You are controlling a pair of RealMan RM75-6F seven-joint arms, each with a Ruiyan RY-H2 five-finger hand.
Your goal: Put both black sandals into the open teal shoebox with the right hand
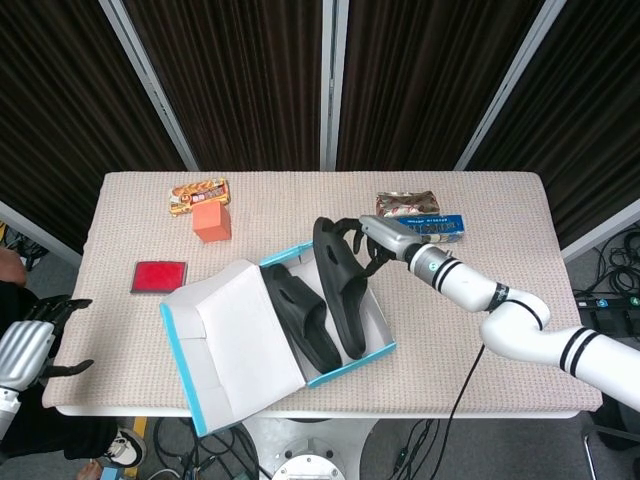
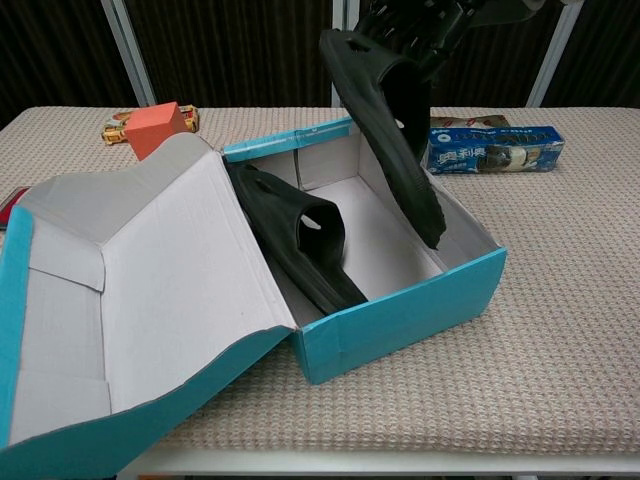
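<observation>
While the right hand (image 1: 372,243) grips the second black sandal (image 1: 340,290) at its upper end, fingers curled round the strap part, the sandal hangs tilted below and toward the robot from the hand, its lower end down inside the open teal shoebox (image 1: 385,322). In the chest view the same hand (image 2: 420,25) sits at the top edge, the held sandal (image 2: 385,130) slanting down from it into the box (image 2: 400,315), sole end near the box's right wall; cannot tell if it touches the floor or the wall.

Just left of the held sandal, further from the hand, the first black sandal (image 1: 303,318) lies in the box along its left side, leaning on the wall by the lid hinge. White box floor shows between the two sandals. Beyond that, the lid (image 1: 235,340) is flung open to the left, flat-ish, overhanging the table's near edge.

Right behind the hand: a blue snack box (image 1: 440,226) and a brown foil packet (image 1: 408,204), both near the wrist, apart from the shoebox. Bare table (image 1: 480,370) on the hand's right and near side.

Far left of the hand: orange block (image 1: 211,222), snack packet (image 1: 198,194), red flat case (image 1: 159,276).

Left hand (image 1: 28,348) off the table's left near corner, fingers spread, holding nothing.
</observation>
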